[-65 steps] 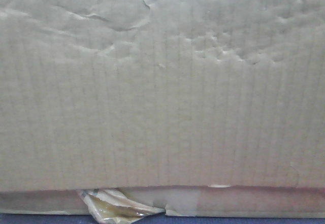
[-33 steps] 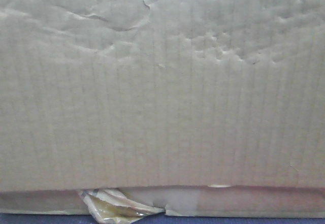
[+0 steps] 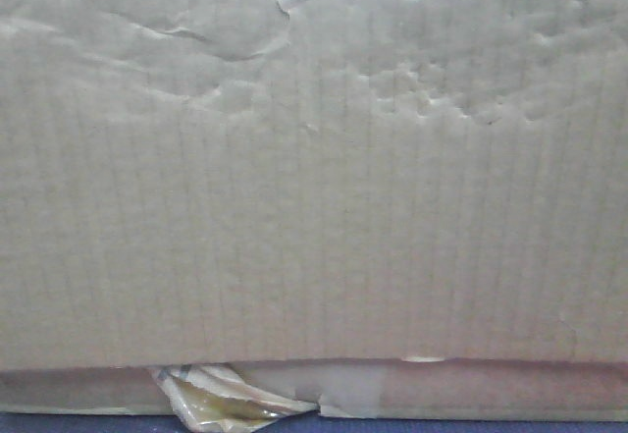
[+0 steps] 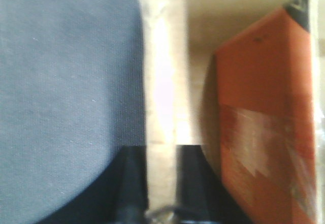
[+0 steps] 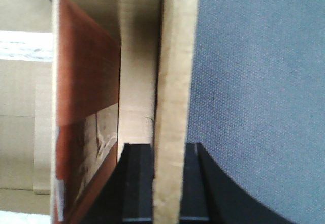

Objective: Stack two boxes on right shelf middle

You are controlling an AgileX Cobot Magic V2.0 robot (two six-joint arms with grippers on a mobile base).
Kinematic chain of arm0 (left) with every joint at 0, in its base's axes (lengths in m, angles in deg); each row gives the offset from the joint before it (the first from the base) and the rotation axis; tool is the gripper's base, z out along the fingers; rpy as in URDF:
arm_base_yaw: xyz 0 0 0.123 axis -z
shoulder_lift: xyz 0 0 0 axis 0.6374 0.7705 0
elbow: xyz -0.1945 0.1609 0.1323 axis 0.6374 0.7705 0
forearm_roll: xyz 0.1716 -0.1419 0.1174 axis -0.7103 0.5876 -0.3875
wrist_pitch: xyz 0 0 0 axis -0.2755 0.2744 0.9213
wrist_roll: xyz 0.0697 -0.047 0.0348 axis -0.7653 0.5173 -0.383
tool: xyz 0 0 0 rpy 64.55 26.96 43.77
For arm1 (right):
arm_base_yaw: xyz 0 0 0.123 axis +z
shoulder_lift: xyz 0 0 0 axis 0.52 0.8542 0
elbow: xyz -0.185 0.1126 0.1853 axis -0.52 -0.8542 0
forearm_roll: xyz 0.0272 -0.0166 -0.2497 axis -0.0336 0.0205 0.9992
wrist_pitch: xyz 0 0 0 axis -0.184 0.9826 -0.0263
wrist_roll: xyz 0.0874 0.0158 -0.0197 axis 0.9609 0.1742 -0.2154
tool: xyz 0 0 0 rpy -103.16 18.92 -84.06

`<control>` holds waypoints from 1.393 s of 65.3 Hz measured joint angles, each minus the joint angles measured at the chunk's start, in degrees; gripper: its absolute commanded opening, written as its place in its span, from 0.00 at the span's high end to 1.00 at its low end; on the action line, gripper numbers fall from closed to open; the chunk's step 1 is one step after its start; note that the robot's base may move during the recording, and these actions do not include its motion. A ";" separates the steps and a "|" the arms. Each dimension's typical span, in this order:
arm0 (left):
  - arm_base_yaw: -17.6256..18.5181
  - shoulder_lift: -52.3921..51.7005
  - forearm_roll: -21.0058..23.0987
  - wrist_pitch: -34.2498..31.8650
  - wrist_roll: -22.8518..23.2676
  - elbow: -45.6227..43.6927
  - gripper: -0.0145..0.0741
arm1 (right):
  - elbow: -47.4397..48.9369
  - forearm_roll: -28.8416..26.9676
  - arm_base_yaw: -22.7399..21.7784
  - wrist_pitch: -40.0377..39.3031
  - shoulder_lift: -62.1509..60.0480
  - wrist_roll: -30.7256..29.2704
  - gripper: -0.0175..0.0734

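My front camera is filled edge to edge by one face of the box (image 3: 314, 207): tan corrugated cardboard, wrinkled and dented along the top; a crumpled yellowish tape scrap (image 3: 221, 404) peels from its taped bottom edge, and just below that runs a thin strip of dark blue worktop (image 3: 98, 425); whether the box rests on it or hangs just clear of it, I cannot tell.

Through the left wrist camera I see the left claw (image 4: 162, 155) clamped over the box's upright side wall, one dark finger against each face with the pale cardboard edge running straight ahead between them; to the claw's left lies grey-blue worktop, to its right the box interior with an orange-red carton (image 4: 259, 122) standing near the wall, a pale torn patch on its face.

The right claw (image 5: 167, 150) grips the box wall the same way, fingers pressed to both sides; worktop to its right, the same kind of orange-red carton to its left inside the box, apart from the gripped wall.
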State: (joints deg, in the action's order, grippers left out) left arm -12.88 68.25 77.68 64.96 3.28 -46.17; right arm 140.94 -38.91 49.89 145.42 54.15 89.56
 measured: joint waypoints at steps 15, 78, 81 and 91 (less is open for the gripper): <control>0.26 0.00 -2.70 -0.10 3.34 0.00 0.96 | 0.51 3.20 1.73 0.25 0.00 2.47 0.98; 1.30 -6.20 -25.61 -11.45 10.37 -16.60 0.96 | 16.32 24.02 7.09 -19.88 -2.82 14.43 0.98; 1.30 -6.27 -26.02 -11.92 10.48 -16.68 0.96 | 16.76 24.45 7.09 -20.10 -2.82 14.53 0.98; 1.30 -6.27 -26.26 -12.16 10.48 -16.83 0.96 | 16.89 24.83 7.09 -20.32 -2.82 16.23 0.98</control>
State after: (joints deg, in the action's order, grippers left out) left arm -11.58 61.98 51.42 52.80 13.76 -63.00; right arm 157.83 -14.08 56.97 125.10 51.33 105.79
